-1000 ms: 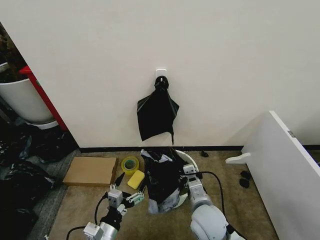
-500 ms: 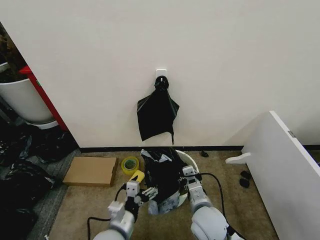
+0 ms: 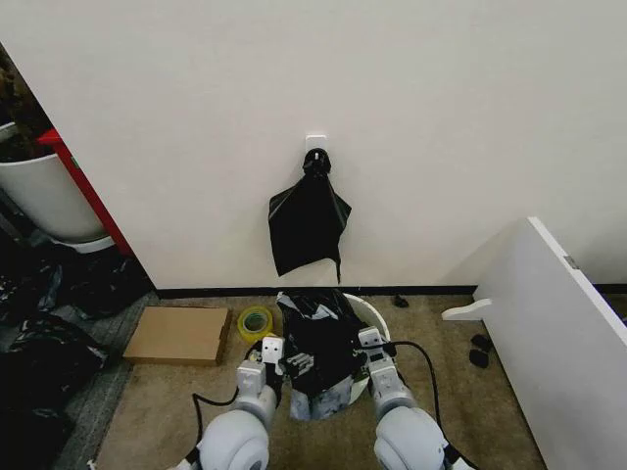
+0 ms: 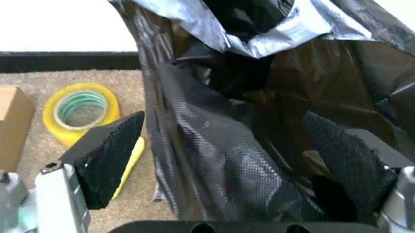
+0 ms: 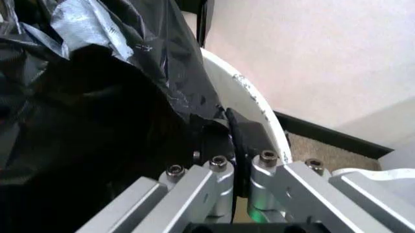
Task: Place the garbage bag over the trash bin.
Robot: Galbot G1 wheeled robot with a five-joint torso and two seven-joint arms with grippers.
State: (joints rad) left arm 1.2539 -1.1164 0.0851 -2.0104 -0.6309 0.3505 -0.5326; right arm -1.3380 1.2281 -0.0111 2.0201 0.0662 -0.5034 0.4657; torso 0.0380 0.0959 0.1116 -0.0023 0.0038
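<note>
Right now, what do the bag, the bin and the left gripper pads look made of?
Garbage bag: thin glossy black plastic film, crinkled with bright highlights. Trash bin: smooth white moulded plastic, apparently. Left gripper pads: black with a fine woven texture, perhaps rubber.

Pretty cramped on the left: the tape roll (image 3: pixel 256 321), a yellow pad (image 4: pixel 133 155) and the cardboard box (image 3: pixel 179 334) are sitting on the carpet right beside the garbage bag (image 3: pixel 318 343). The wall is blocking behind the trash bin (image 3: pixel 370 311); bare carpet is lying open on its right.
</note>
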